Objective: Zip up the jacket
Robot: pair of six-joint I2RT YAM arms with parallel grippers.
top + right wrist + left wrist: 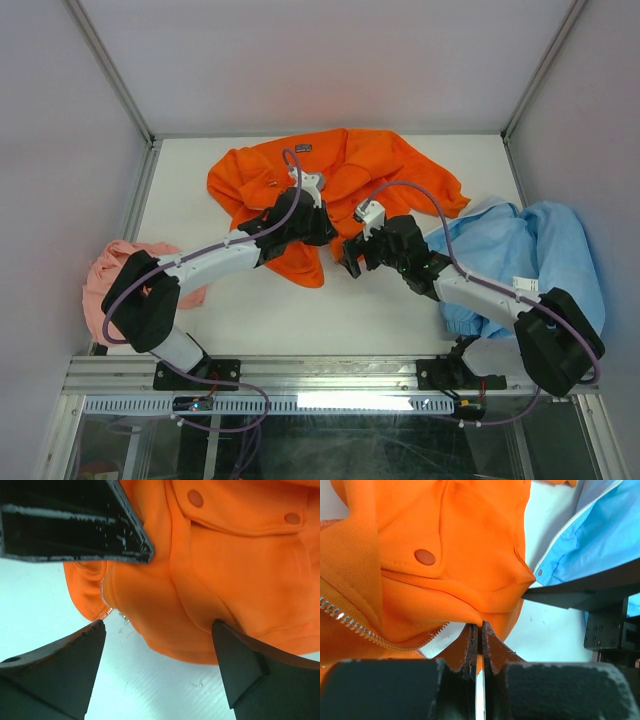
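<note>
The bright orange jacket (345, 165) lies crumpled at the back middle of the table, with a small dark label (303, 149) at the collar. My left gripper (318, 226) is shut on a fold of its lower hem (470, 607), next to the open zipper teeth (360, 628). A snap button (425, 556) shows above. My right gripper (350, 262) is open just right of the left one. In the right wrist view its fingertips (100, 627) straddle the jacket's lower edge (185, 630) well above the table, and the zipper end (106, 611) sits by the left finger.
A light blue garment (540, 250) with a white zipper (570, 525) is heaped at the right, under the right arm. A salmon-pink cloth (100, 280) lies at the left edge under the left arm. Enclosure walls surround the white table (330, 320).
</note>
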